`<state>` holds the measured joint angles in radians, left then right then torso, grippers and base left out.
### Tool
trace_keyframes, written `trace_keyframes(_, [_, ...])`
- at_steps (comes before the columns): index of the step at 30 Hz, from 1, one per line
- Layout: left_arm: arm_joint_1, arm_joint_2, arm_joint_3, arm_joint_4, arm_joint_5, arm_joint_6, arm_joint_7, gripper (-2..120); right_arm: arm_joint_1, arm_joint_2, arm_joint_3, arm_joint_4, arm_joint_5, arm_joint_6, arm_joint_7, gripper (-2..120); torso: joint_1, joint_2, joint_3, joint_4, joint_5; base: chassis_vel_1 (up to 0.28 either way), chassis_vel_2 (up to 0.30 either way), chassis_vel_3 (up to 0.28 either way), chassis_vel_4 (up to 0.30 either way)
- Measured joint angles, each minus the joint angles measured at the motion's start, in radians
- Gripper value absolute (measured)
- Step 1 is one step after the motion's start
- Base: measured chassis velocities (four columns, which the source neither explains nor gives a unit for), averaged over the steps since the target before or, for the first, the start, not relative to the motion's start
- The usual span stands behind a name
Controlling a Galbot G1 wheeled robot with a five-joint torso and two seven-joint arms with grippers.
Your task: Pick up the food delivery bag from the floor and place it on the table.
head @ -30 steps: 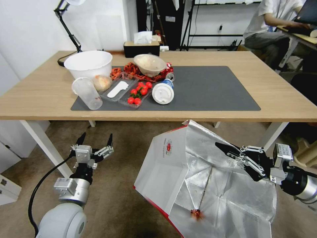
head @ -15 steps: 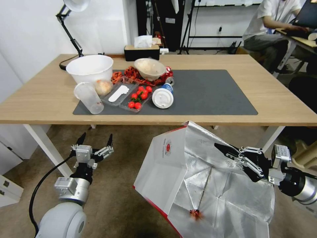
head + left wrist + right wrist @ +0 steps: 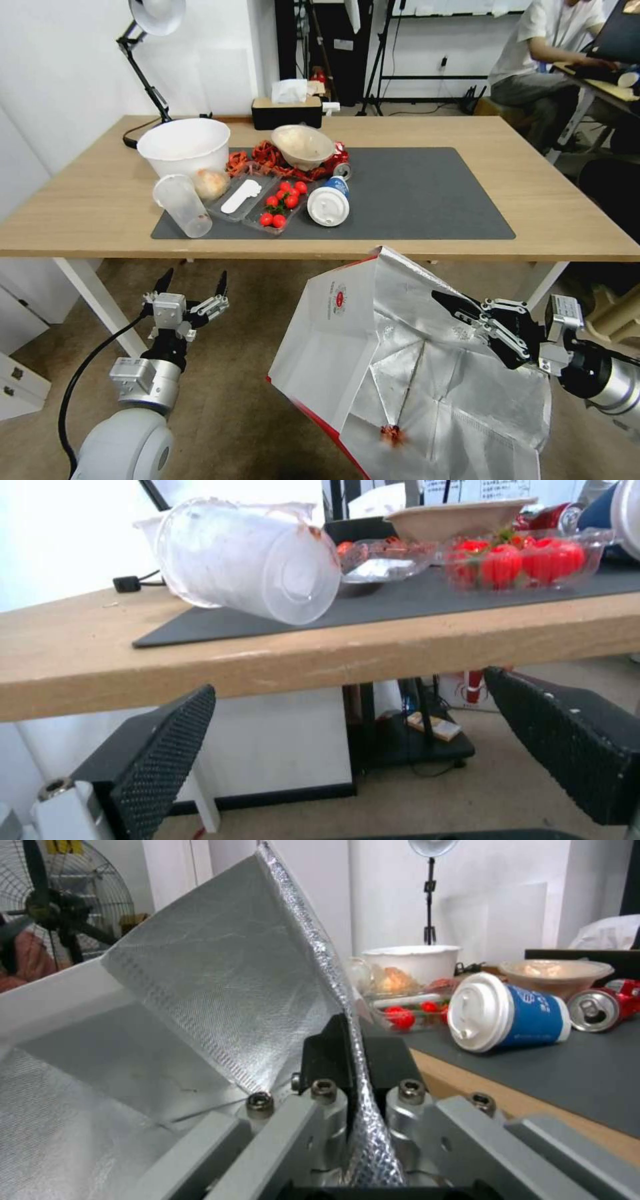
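1. Against the earlier head views the whole scene has slid down: the table (image 3: 100, 200) and everything on it sit lower and the lamp (image 3: 157, 15) shows more fully, so the camera has moved; the food delivery bag (image 3: 347, 347) and both grippers keep nearly the same places in the picture.
2. The right gripper (image 3: 445, 301) remains clamped on the bag's foil-lined rim, in front of the table's near edge; the right wrist view shows the rim pinched between its fingers (image 3: 333, 1050).
3. The left gripper (image 3: 192, 280) hangs in front of the table's near edge, below the tipped clear cup (image 3: 181, 205), its fingers spread apart and holding nothing.
4. The bag hangs open-mouthed and tilted below the table's near edge, above the floor (image 3: 240, 373); white outside with a small round red logo (image 3: 341, 296), a red edge, crinkled silver lining, and a reddish stain in the bottom.
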<state>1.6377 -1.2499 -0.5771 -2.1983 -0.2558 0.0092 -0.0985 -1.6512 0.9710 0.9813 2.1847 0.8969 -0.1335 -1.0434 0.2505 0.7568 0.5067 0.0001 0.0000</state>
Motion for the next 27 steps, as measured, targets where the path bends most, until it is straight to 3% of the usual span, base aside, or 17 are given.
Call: trace_keyframes(27, [-0.01,0.002,0.005,0.017,0.002,-0.001,0.001,100,0.001,0.009,-0.005,-0.009,-0.012,0.002,-0.003,0,0.051,0.122,0.071,-0.0001,-0.0001,0.0,0.0,0.0,0.0])
